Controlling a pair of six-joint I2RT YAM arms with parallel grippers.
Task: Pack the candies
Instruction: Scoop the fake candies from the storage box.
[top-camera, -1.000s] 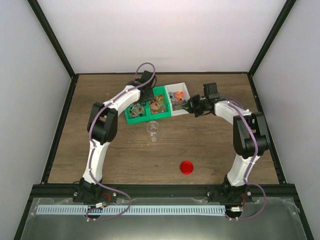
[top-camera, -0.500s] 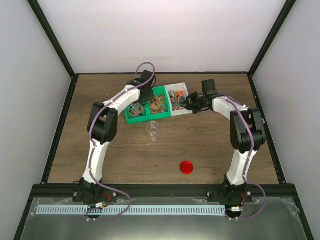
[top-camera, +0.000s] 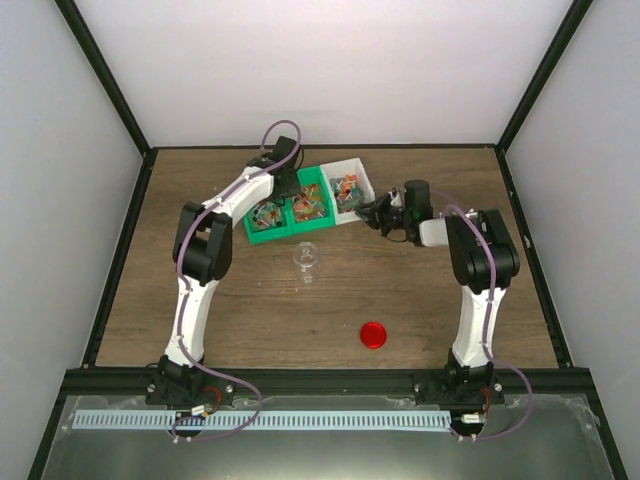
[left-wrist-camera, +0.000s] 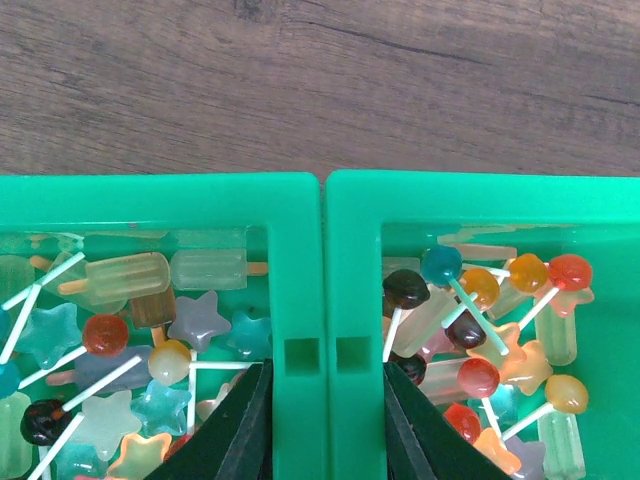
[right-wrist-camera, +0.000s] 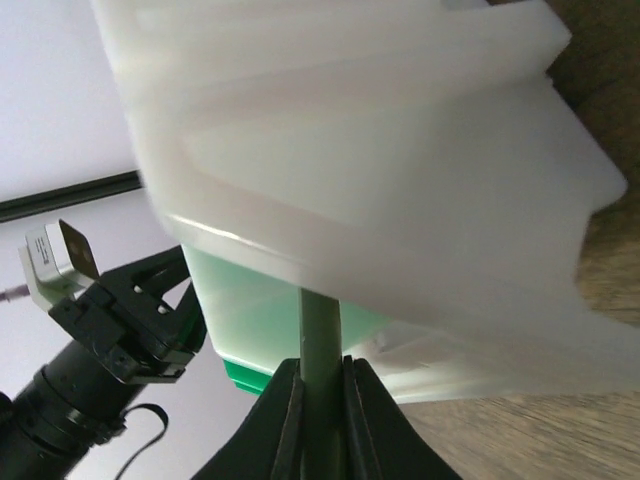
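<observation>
The candies (left-wrist-camera: 478, 378) are small lollipops, stars and ice-pop shapes filling two green bins (left-wrist-camera: 300, 210) and a white bin (top-camera: 352, 166) joined in a row at the back of the table. My left gripper (left-wrist-camera: 325, 425) is shut on the two touching walls between the green bins (top-camera: 252, 237), one finger in each. From above, the left gripper (top-camera: 287, 190) sits over that joint. My right gripper (right-wrist-camera: 322, 405) is shut on a thin edge of the white bin (right-wrist-camera: 380, 150), seen from below. From above, the right gripper (top-camera: 368, 212) holds its right side. More candies (top-camera: 346, 187) lie inside.
A small clear jar (top-camera: 306, 258) stands in front of the bins at mid-table. A round red lid (top-camera: 373, 334) lies nearer the front, right of centre. Black frame posts and white walls close in the wooden table (top-camera: 200, 300).
The row of bins has shifted left and turned slightly. The right arm has folded in and its wrist has rolled, still holding the white bin. The left gripper moved left with the green bins.
</observation>
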